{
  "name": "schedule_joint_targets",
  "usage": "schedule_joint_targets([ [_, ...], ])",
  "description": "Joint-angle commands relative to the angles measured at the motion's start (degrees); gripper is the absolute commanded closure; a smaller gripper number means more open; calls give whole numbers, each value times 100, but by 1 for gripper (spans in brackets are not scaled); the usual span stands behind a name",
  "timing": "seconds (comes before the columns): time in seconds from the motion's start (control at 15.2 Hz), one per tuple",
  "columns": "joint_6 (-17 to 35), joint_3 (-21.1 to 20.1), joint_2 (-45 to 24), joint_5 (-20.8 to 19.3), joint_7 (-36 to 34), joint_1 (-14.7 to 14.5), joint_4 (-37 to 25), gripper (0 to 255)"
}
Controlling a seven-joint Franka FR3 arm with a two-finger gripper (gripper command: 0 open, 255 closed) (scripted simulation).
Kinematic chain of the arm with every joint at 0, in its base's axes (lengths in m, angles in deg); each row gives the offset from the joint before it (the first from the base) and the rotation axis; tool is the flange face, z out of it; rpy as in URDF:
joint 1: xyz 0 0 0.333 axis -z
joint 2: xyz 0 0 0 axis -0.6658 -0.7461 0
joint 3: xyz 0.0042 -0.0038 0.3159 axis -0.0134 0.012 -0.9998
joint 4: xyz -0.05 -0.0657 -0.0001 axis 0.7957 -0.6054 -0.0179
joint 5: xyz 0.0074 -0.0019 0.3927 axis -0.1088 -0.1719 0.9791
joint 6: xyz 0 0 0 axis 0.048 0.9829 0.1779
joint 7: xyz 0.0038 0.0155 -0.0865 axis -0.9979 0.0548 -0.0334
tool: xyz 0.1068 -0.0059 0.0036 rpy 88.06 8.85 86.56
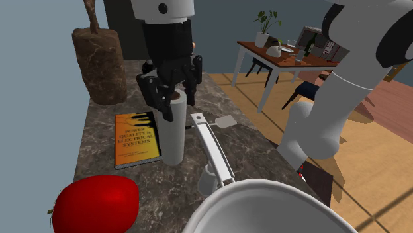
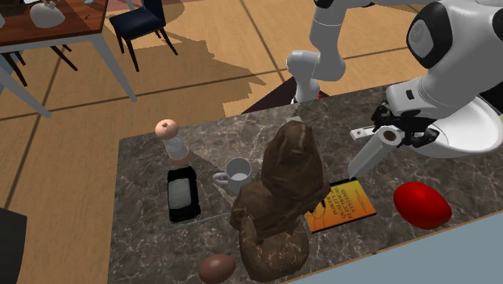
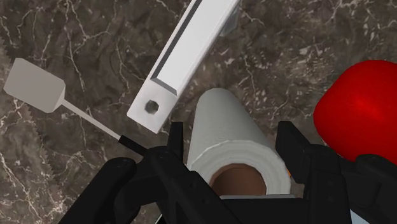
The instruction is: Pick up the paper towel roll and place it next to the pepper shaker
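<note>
Well, jaws: stood partly apart, not pressed against both sides.
Gripper (image 3: 233, 130): around the upright paper towel roll (image 1: 173, 132) at its top end, not yet grasping it.
Beside jaws: white spatula (image 3: 35, 86) lay flat.

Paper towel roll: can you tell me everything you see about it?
The paper towel roll is white, with a brown tube down its middle. It stands upright on the dark marbled counter, right beside an orange book, with a long white bar close on its other side. The black claw sits at its top end; it isn't squeezing the roll yet.
</note>
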Motion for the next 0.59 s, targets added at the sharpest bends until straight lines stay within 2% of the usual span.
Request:
schedule_joint_targets([
  [0.0,13,4,-8,0,2,4,56,255],
  [0.26,12,2,-9,0,2,5,56,255],
  [0.33,7,4,-12,-2,6,8,48,0],
  [0.53,2,6,-9,-2,9,9,46,0],
])
